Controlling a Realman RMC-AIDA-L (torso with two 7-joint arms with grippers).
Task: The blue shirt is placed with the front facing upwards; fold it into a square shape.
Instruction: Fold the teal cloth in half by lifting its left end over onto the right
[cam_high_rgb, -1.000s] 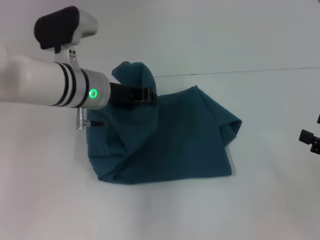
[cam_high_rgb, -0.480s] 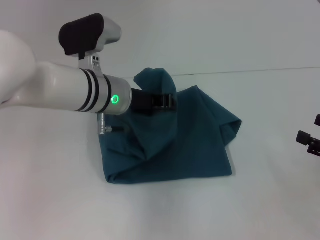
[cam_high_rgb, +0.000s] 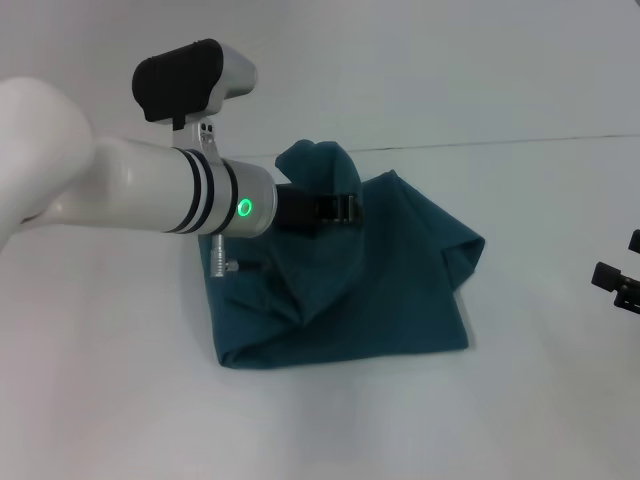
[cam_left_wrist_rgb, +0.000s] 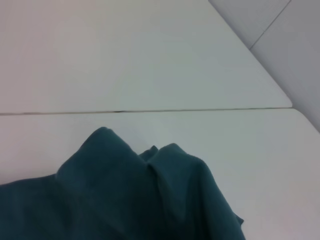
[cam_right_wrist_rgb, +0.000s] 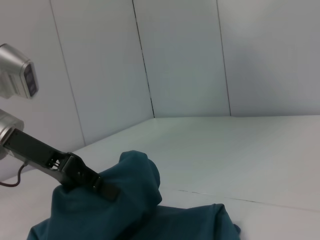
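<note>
I see the blue shirt (cam_high_rgb: 350, 290) lying in the middle of the white table (cam_high_rgb: 520, 420), bunched into a rough, lumpy rectangle with no lettering showing. My left gripper (cam_high_rgb: 340, 208) sits over the shirt's far left part, its fingers closed on a fold of cloth that is lifted into a peak above the rest of the shirt. In the right wrist view that peak (cam_right_wrist_rgb: 137, 180) drapes over the dark finger of the left gripper (cam_right_wrist_rgb: 95, 184). The shirt's near edge lies fairly straight on the table; the edge toward my right side is rumpled, with a sleeve or corner sticking out. My right gripper (cam_high_rgb: 620, 285) is parked well to the right of the shirt, just in view, and I cannot tell whether it is open.

I judge the task about halfway: one fold is being carried over, not yet laid down. Flattening and squaring the edges are left.
</note>
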